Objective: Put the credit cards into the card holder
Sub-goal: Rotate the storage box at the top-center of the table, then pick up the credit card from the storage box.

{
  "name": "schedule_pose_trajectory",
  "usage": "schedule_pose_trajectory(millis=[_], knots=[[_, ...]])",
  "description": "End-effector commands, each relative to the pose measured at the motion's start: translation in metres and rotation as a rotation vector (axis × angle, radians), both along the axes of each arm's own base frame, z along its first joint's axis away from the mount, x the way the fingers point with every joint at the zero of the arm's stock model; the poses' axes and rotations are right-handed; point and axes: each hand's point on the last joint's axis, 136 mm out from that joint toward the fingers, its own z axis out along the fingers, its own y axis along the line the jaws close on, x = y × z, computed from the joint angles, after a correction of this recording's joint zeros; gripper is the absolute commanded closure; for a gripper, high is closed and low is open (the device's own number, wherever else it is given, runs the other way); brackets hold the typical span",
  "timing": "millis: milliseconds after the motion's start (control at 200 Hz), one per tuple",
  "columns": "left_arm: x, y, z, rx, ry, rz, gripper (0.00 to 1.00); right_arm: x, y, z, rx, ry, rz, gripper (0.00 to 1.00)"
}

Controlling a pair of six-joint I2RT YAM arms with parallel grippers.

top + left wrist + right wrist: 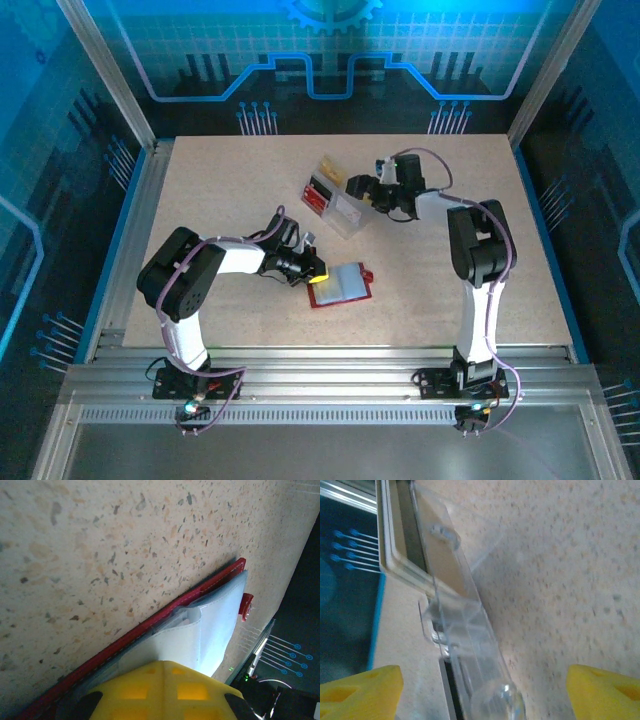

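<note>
The thin, smooth, pale sleeve pages of the open dark red card holder lie at the middle of the speckled desk, with the closed left pincer on them, while the right pincer gapes wide at a clear plastic box.

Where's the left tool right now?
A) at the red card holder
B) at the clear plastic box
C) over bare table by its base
A: the left tool has its yellow tip over the pale sleeve pages of the card holder; the right tool is the one at the clear box.
</note>
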Motion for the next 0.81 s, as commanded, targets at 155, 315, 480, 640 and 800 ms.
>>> schedule_pose_trajectory(millis=[155, 315, 480, 640, 800], knots=[[-0.041, 0.031, -0.060, 0.221, 0.169, 0.011, 0.98, -0.040, -0.015, 0.087, -0.725, -0.317, -0.129, 0.12], [-0.040, 0.031, -0.062, 0.222, 0.173, 0.012, 0.98, -0.054, 0.010, 0.094, -0.893, -0.317, -0.048, 0.15], [-0.041, 0.031, -0.064, 0.222, 0.180, 0.011, 0.98, -0.056, 0.015, 0.063, -1.114, -0.262, -0.010, 0.22], [-0.040, 0.031, -0.064, 0.223, 0.179, 0.013, 0.98, -0.054, 0.022, 0.051, -1.194, -0.259, 0.018, 0.28], [-0.041, 0.030, -0.064, 0.218, 0.181, 0.013, 0.98, -0.056, 0.025, 0.032, -1.232, -0.221, 0.066, 0.31]])
